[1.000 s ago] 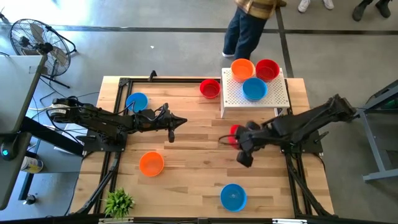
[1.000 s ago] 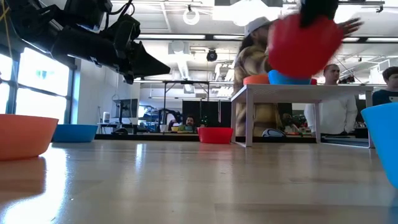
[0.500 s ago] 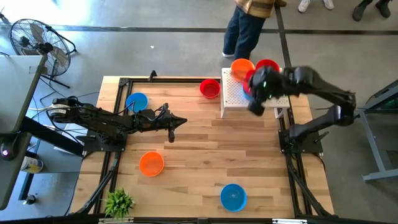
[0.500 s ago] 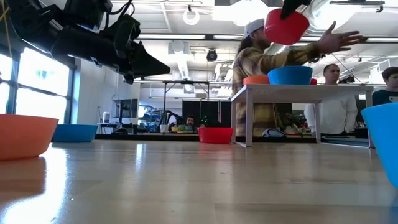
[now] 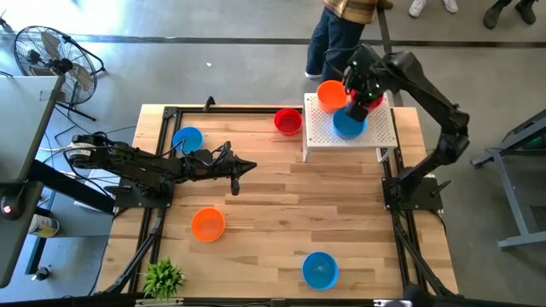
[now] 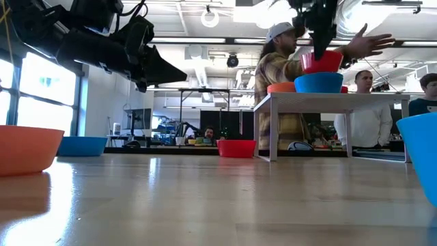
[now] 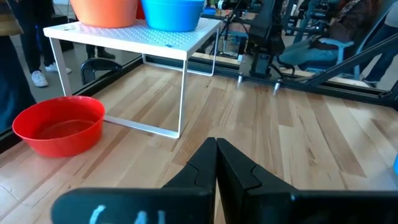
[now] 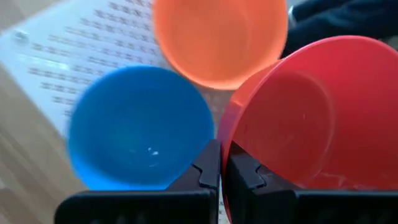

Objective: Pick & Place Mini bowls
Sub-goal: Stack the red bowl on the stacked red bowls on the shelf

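A: Where is the red bowl (image 8: 311, 112)?

B: Pinched by its rim in the closed right gripper (image 8: 219, 163), above the white rack (image 5: 375, 128), beside the orange bowl (image 5: 332, 93) and blue bowl (image 5: 349, 123).

A: Procedure?

B: Lower into the red bowl already on the rack, level it, then release. The left gripper (image 7: 216, 155) waits closed and empty over the table (image 5: 264, 196).

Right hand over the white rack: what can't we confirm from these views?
- High view: the right hand covers the red bowl; whether it lines up with the other red bowl under it is hidden.
- Low view: the blue bowl hides the red bowl's base, so contact with the bowl under it is unclear.
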{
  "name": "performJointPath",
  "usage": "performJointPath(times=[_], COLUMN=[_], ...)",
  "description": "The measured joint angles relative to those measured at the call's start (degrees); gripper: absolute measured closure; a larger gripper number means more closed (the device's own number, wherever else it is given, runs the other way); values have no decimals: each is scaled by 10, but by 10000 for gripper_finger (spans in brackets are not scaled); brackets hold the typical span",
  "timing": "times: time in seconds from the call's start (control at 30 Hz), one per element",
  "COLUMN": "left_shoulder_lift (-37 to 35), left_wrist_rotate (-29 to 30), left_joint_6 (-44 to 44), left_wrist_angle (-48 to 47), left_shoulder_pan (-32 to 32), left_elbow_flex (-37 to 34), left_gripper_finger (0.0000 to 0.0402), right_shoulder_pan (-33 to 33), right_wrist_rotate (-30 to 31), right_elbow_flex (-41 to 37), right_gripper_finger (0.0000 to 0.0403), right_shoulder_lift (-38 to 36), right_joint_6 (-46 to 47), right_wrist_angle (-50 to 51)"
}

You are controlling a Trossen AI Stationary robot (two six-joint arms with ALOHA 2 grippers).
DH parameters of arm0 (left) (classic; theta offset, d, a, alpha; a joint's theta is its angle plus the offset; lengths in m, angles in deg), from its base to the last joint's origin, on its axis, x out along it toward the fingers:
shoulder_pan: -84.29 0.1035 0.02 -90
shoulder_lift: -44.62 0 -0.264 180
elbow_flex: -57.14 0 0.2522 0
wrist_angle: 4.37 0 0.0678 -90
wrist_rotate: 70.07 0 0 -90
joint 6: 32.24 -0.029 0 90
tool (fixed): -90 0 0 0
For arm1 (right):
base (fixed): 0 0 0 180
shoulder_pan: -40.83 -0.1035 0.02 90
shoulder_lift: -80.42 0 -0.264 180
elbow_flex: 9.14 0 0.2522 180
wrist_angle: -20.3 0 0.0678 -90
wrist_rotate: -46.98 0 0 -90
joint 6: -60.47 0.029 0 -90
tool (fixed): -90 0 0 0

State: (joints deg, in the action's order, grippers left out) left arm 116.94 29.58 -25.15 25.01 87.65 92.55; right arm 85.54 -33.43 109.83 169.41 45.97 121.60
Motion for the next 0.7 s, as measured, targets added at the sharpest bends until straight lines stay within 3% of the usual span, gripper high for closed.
performJointPath(times=[0.3,0.7], left_shoulder_lift=[0,0], left_wrist_rotate=[0,0], left_joint_6=[-8,-8], left_wrist_angle=[0,0], left_shoulder_pan=[0,0], left_elbow_flex=[0,0], left_gripper_finger=[401,401], right_shoulder_pan=[76,97], right_wrist_rotate=[-40,-67], right_elbow_flex=[0,-57], right_gripper_finger=[402,402], right_shoulder_lift=[18,33], right_joint_6=[-12,-9], right_wrist_angle=[-9,-42])
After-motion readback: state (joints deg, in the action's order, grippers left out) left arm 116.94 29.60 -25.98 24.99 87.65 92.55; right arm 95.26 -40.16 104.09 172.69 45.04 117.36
